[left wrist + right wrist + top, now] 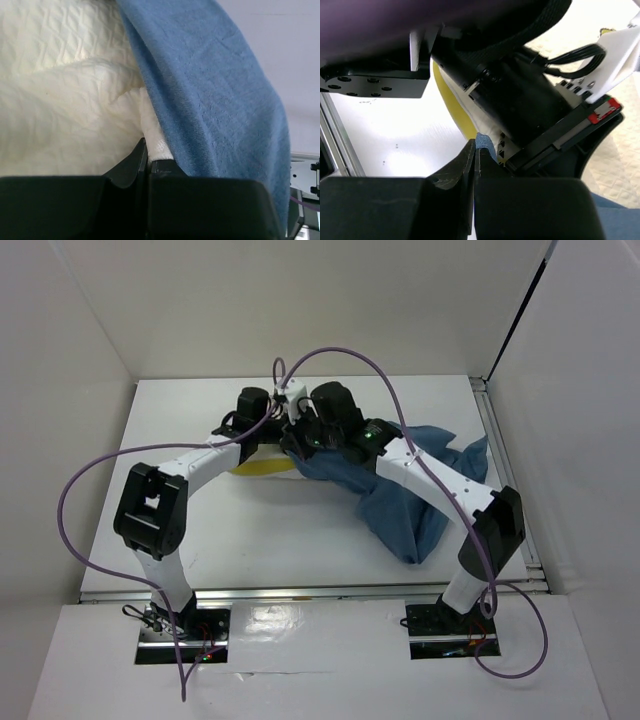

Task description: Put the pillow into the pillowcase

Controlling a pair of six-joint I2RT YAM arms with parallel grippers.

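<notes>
White walls stand round our table (280, 540), with both arm bases at its near edge. Closest to us, the blue pillowcase (400, 505) lies in a floppy heap by the right edge, and one end reaches toward the middle. Further back, the cream pillow (262, 467) sits near the middle, mostly hidden under our arms. Our left gripper (147, 150) is pinched tight on a fold of the pillow. Our right gripper (475, 150) is closed all the way on a bit of blue cloth, right by the pillow's yellow seam. We think the stuffing step is only starting. Next we must pull the cloth mouth over the pillow and push it in, with neither pinch slipping.
</notes>
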